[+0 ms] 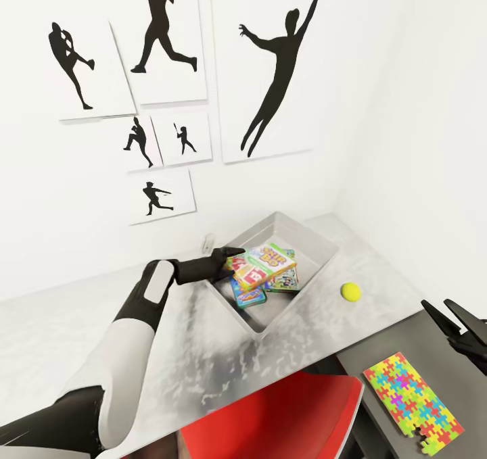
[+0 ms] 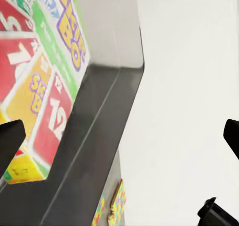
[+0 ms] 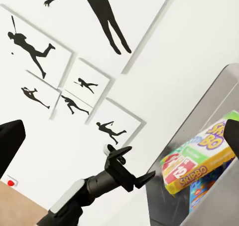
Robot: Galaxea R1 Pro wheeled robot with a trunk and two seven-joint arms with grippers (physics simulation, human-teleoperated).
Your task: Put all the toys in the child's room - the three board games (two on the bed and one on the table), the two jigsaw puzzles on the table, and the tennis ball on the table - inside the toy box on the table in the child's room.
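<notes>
The light grey toy box (image 1: 306, 232) stands on the white table (image 1: 196, 351) by the wall. Three board games lie stacked in it: the green-yellow Skip-Bo box (image 1: 267, 261) tilted on top, a blue one (image 1: 250, 297) and another (image 1: 287, 282) beneath. My left gripper (image 1: 230, 259) hovers open at the Skip-Bo box's near end, not gripping it. In the left wrist view the Skip-Bo box (image 2: 45, 81) sits just past the toy box's rim (image 2: 99, 136). The tennis ball (image 1: 350, 292) rests right of the box. A jigsaw puzzle (image 1: 414, 401) lies on the dark grey section. My right gripper (image 1: 439, 308) hangs open above it.
A red chair (image 1: 270, 418) is tucked under the table's front edge. Black silhouette pictures (image 1: 270, 67) hang on the white wall behind. In the right wrist view the left gripper (image 3: 142, 162) is spread open beside the Skip-Bo box (image 3: 199, 161).
</notes>
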